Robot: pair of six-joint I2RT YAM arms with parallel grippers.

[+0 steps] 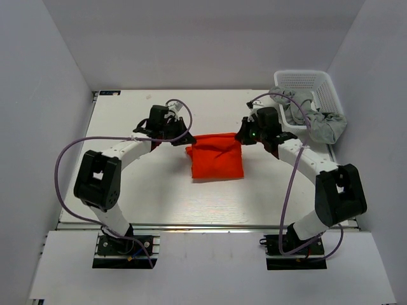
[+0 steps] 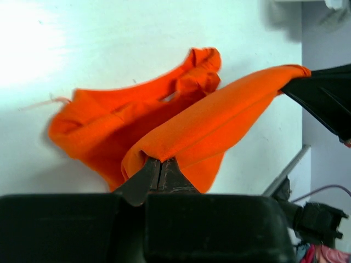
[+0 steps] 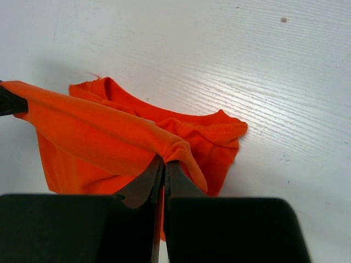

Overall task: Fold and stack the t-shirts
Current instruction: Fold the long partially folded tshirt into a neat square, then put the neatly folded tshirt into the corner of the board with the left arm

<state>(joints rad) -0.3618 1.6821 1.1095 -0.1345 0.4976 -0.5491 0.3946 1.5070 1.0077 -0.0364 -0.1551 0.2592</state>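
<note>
We see the left gripper (image 2: 160,169) pinched fully shut on one end of the orange-red t-shirt (image 1: 216,160). The right gripper (image 3: 163,169) is pinched shut on the opposite end. Between them the gripped edge is stretched into a taut, raised band. The rest of the shirt hangs down and lies bunched on the white table (image 1: 146,190), midway between the arms. At the far right corner stands the white lattice basket (image 1: 304,79). In it we find crumpled grey t-shirts (image 1: 321,126), spilling over its near rim. From above the orange shirt looks roughly square and wrinkled, and a stitched hem shows beneath the lifted edge.
</note>
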